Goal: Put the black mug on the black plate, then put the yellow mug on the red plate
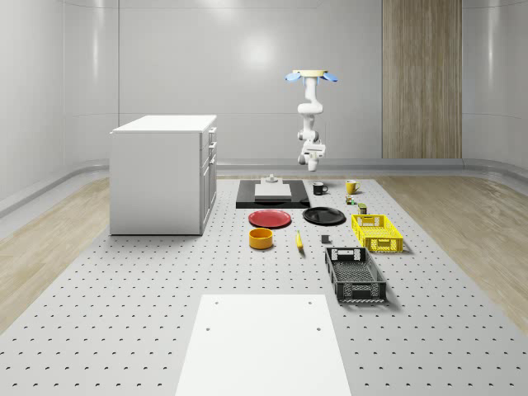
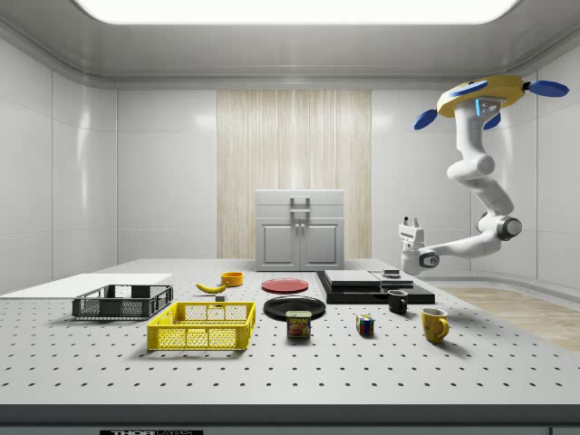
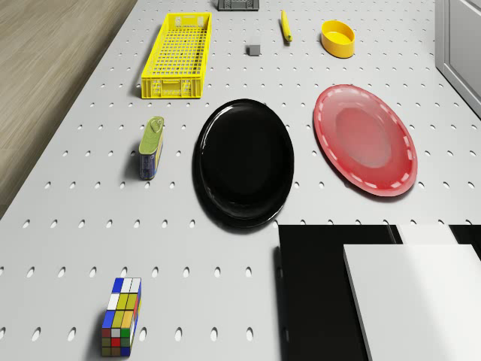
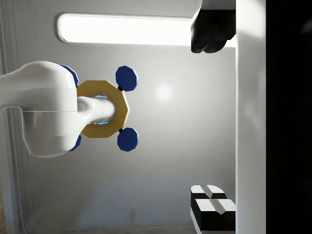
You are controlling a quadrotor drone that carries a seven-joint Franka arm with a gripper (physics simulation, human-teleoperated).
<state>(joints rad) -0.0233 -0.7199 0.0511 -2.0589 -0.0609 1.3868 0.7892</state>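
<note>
Both mugs stood on the table: black mug (image 2: 398, 302) beside the black slab (image 2: 362, 290), yellow mug (image 2: 434, 324) nearby. Black plate (image 3: 243, 162) and red plate (image 3: 366, 139) lay bare. Drone (image 2: 483, 98) hovered high; gripper (image 2: 410, 221) pointed upward above the black mug, jaws' state indeterminable.

**Simulated lab test room**

We logged this as a rendered robotics lab, not a home. The floor-sized perforated table (image 1: 124, 313) had a regular grid of holes like an optical breadboard. Walls were plain glossy grey panels (image 1: 247, 74) with two wood-look strips (image 1: 421, 78), lit by a long ceiling light (image 2: 290, 9). A white cabinet (image 1: 161, 173) and scattered props, such as a yellow crate (image 1: 378, 233), sat on the table like test objects.
</note>
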